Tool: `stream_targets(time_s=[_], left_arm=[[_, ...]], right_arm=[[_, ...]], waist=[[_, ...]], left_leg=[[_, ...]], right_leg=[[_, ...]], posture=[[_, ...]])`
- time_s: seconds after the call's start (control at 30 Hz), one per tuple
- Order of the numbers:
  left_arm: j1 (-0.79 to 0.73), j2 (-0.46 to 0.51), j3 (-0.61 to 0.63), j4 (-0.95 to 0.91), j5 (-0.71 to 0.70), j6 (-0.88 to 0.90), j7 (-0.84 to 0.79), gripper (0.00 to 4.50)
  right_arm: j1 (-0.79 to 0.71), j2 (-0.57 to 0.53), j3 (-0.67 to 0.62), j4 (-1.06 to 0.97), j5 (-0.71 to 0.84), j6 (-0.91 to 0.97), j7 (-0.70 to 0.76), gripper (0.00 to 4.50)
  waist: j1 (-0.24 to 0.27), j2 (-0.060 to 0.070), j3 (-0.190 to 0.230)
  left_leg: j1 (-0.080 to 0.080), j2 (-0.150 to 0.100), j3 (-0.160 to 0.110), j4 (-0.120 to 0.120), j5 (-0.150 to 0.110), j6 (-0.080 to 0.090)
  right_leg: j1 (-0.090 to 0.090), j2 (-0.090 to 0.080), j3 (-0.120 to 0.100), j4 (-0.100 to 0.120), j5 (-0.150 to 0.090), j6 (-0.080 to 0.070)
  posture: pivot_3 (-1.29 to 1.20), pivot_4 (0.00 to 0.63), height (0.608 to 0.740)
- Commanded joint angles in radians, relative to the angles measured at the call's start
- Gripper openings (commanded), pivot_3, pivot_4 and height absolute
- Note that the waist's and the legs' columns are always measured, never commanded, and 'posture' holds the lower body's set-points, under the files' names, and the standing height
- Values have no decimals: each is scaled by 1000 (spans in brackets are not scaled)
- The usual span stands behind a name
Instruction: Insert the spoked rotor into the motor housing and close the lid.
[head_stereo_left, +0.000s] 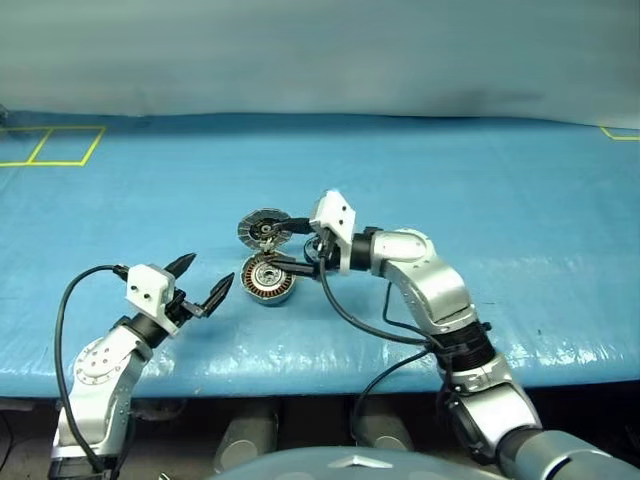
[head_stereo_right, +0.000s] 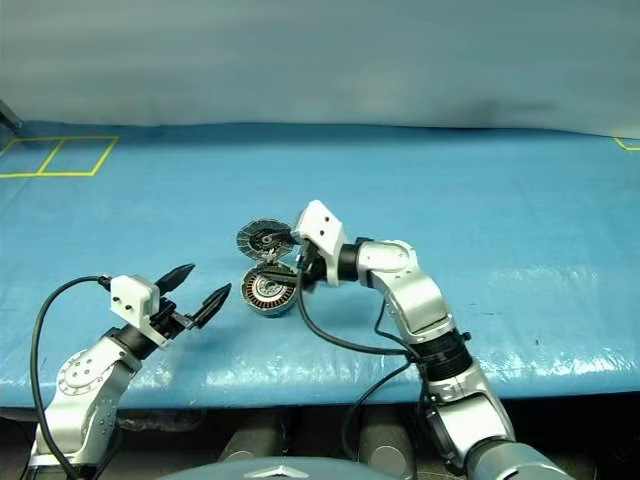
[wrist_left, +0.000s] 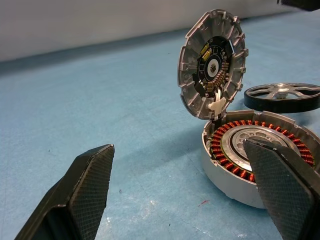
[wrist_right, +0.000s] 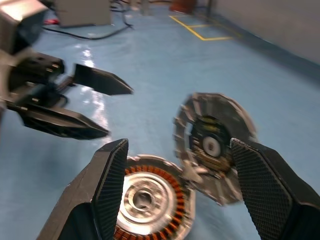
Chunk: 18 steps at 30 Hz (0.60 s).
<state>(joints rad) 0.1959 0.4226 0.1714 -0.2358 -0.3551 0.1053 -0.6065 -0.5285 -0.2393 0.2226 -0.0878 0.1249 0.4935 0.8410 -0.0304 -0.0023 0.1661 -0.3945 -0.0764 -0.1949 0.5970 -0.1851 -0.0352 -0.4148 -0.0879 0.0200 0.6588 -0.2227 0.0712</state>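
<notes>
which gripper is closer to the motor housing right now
Right. The right gripper hovers open just above the motor housing, by its raised lid; the left gripper sits open, off to its left.

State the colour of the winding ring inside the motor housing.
Copper-orange, circling the silver hub of the motor housing; clearest in the left wrist view.

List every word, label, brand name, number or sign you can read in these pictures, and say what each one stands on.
There is no readable text.
The lid: its inner face carries small parts around a dark centre, with no marking clear enough to read.
The motor housing and the spoked rotor: no lettering visible.
The blue table cover: yellow taped lines, which form boxes and not letters.
</notes>
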Motion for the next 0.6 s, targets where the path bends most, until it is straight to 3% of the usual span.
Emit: stream_targets(time_s=[0.03,0.17,0.4,0.6], left_arm=[[-20,-3,-11,-7,0,-10,-6,4500],[-39,-1,-23,4,2,-8,-11,4500],[-64,6,-30,11,4,-5,-11,4500],[-28,11,-13,-18,3,-7,1,4500]], right_arm=[[-82,18,-98,74,-9,-44,-140,3471],[-225,40,-128,361,-72,-131,-283,3471],[-478,120,-105,991,-120,-356,-271,3471],[-544,158,-78,1220,-181,-439,-280,3471]], waist=[[-4,0,0],[-12,0,0],[-20,0,0],[-30,0,0]], left_leg=[[0,0,1,0,0,0],[1,1,2,-1,0,0],[0,1,2,-2,0,1],[0,1,2,-4,-1,1]], right_leg=[[0,0,0,0,0,0],[-1,1,0,0,0,0],[-1,1,0,-2,6,0],[-1,1,1,-2,7,-1]], posture=[[0,150,740],[0,150,740],[0,150,740],[0,150,740]])
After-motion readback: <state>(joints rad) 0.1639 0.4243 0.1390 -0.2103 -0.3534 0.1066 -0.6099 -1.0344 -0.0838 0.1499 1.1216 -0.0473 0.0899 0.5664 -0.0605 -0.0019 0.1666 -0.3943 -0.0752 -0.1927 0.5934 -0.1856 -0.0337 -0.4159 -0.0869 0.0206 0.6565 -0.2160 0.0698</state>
